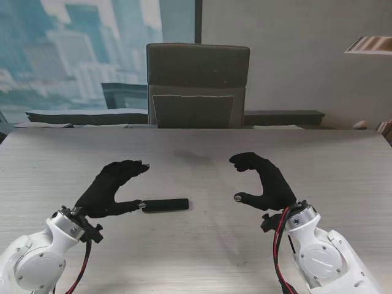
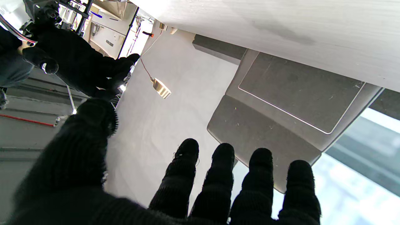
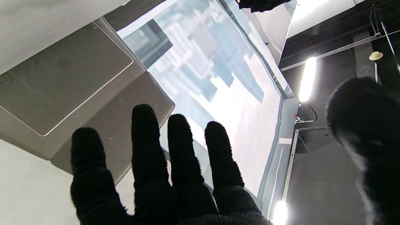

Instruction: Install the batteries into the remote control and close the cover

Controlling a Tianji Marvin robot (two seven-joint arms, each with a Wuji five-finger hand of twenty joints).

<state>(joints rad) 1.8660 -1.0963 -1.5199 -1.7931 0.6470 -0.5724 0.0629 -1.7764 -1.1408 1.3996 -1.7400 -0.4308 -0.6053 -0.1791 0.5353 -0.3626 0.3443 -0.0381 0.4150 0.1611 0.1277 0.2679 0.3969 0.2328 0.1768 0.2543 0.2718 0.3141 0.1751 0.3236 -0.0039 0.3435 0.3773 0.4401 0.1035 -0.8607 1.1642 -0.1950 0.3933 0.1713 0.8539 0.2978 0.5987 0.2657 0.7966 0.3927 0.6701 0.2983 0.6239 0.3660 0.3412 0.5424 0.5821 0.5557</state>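
My left hand (image 1: 110, 190) hovers well above the table with fingers spread and thumb reaching inward, holding nothing. My right hand (image 1: 263, 180) mirrors it, fingers curved apart in a C, empty. Both arms rise from the near corners.

A pale, wood-grained table (image 1: 202, 257) carries the scene. One thing lies directly on it: a slim black remote control (image 1: 165, 206), flat and lengthwise across the near-left part of the surface. A faint dark smudge (image 1: 190, 156) marks the tabletop farther from me.
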